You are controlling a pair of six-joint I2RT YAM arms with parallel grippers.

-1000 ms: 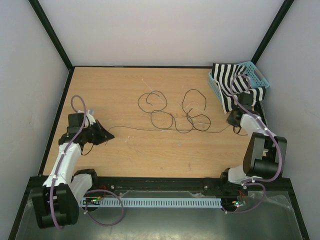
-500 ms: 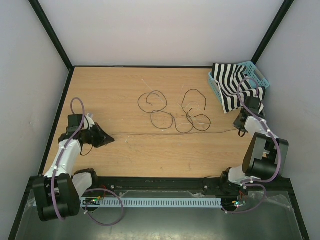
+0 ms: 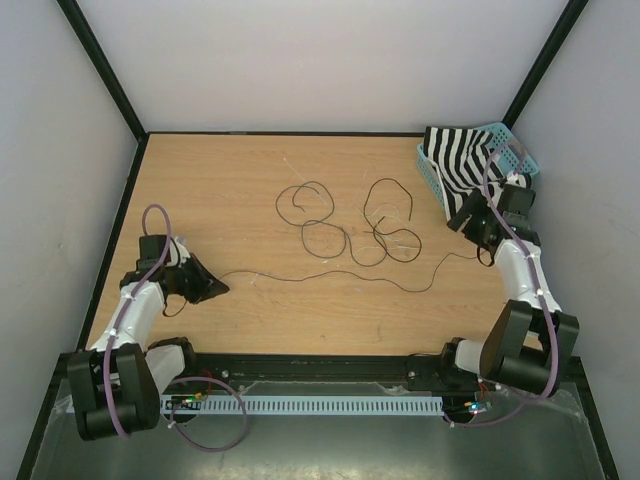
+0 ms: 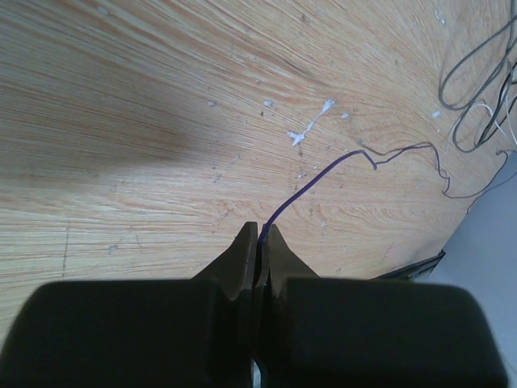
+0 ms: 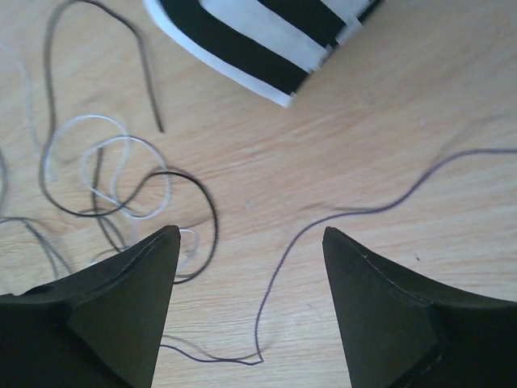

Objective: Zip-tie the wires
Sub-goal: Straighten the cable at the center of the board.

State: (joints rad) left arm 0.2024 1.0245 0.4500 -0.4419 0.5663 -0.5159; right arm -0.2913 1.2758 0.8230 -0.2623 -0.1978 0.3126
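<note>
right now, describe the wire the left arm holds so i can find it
On the wooden table, start at the left arm's shut fingers near the left edge. The dark strand pinched there trails right across the table; unlike the curled loops mid-table, it lies stretched out long.

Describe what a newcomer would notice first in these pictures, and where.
Thin black wires curl in loops mid-table. A striped cloth spills from a blue basket at the far right corner. The left gripper, near the left edge, has its jaws shut on one strand.
</note>
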